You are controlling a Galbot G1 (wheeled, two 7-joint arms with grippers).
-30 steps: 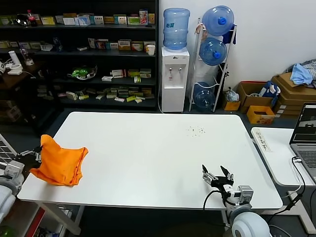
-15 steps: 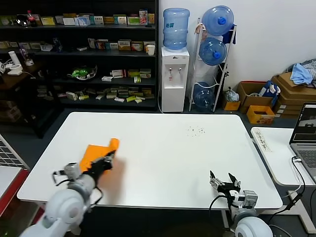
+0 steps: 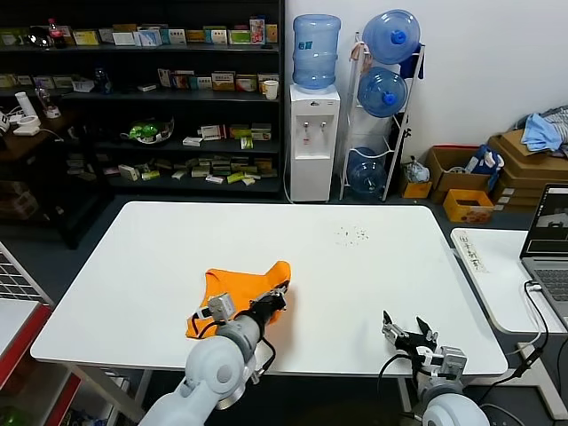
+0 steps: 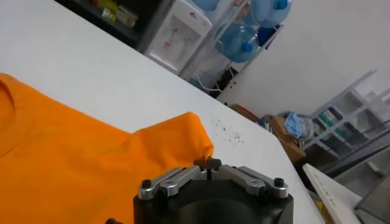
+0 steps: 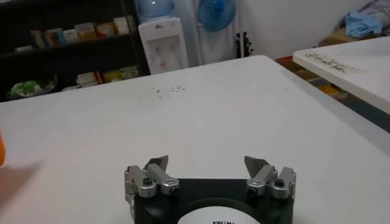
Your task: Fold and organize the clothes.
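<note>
dragging t-shirt (image 3: 238, 288) to centre, left gripper (image 3: 276, 300) clamped

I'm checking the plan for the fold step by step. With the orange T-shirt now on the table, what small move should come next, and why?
Probably the left gripper should lower the shirt edge it pinches and let go. The T-shirt lies bunched near the table's front edge, not spread flat, and the right gripper waits open, well apart from it.

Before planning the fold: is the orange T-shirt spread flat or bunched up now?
Bunched, not flat. The T-shirt lies rumpled on the table, one edge pinched in the shut left hand.
</note>
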